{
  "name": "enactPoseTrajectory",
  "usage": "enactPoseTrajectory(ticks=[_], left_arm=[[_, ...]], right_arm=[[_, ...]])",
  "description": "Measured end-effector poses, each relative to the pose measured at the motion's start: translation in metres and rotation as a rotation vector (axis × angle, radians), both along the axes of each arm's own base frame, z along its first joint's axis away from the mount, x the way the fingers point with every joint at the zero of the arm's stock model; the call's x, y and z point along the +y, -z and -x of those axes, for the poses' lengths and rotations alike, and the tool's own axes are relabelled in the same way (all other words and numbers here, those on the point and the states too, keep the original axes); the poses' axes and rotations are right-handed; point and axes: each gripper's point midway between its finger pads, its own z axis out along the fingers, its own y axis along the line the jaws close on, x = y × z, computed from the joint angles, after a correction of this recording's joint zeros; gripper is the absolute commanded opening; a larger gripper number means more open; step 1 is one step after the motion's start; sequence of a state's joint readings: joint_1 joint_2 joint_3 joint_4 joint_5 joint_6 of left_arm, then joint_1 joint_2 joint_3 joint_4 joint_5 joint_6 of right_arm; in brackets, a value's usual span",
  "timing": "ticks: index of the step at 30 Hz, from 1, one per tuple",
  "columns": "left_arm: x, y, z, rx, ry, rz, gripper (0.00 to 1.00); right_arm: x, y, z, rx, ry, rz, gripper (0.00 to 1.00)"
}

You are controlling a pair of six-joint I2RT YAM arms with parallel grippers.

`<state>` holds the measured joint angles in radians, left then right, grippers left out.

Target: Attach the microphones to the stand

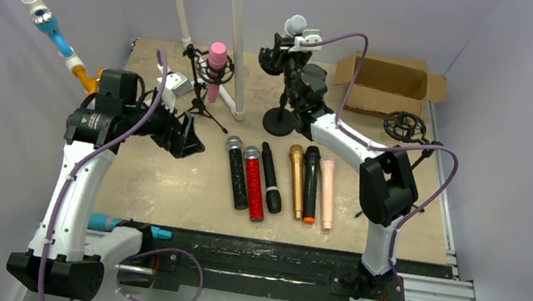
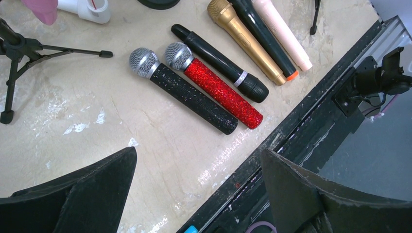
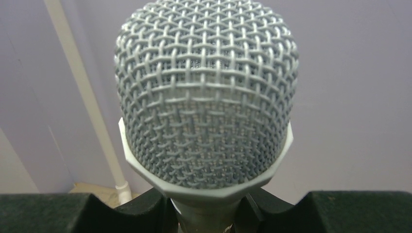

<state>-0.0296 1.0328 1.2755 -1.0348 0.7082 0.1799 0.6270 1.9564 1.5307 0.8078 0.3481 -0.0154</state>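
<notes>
My right gripper (image 3: 206,216) is shut on the handle of a white microphone (image 3: 206,92) with a grey mesh head. It holds the microphone upright at the top of the black round-base stand (image 1: 280,123). Whether the stand's clip holds the microphone is hidden. A pink microphone (image 1: 217,61) sits in the shock mount of a tripod stand (image 1: 203,102). Several microphones lie in a row: black glitter (image 2: 189,97), red glitter (image 2: 221,92), black (image 2: 218,62), gold (image 2: 245,41), black with an orange end (image 2: 265,36), peach (image 2: 284,36). My left gripper (image 2: 198,153) hangs open above the table, left of the row.
An open cardboard box (image 1: 387,85) stands at the back right, with a second shock-mount tripod (image 1: 406,127) in front of it. White PVC pipes (image 1: 237,28) lean at the back. The black rail (image 1: 272,254) runs along the table's near edge, with a blue object (image 1: 105,222) on it.
</notes>
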Motion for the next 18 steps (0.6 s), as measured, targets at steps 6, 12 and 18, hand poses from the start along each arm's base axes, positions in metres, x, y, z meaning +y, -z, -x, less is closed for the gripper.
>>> enactPoseTrajectory(ticks=[6, 12, 18], left_arm=[[0.000, 0.003, 0.000, 0.010, 0.000, 0.000, 1.00], [0.000, 0.003, 0.000, 0.011, 0.001, 0.000, 1.00], [0.000, 0.003, 0.000, 0.011, 0.001, 0.000, 1.00]], right_arm=[[0.002, 0.007, -0.001, 0.023, -0.005, 0.017, 0.00], [0.002, 0.012, -0.001, 0.039, -0.005, 0.027, 0.00], [0.002, 0.013, -0.001, 0.040, -0.004, 0.031, 0.00]])
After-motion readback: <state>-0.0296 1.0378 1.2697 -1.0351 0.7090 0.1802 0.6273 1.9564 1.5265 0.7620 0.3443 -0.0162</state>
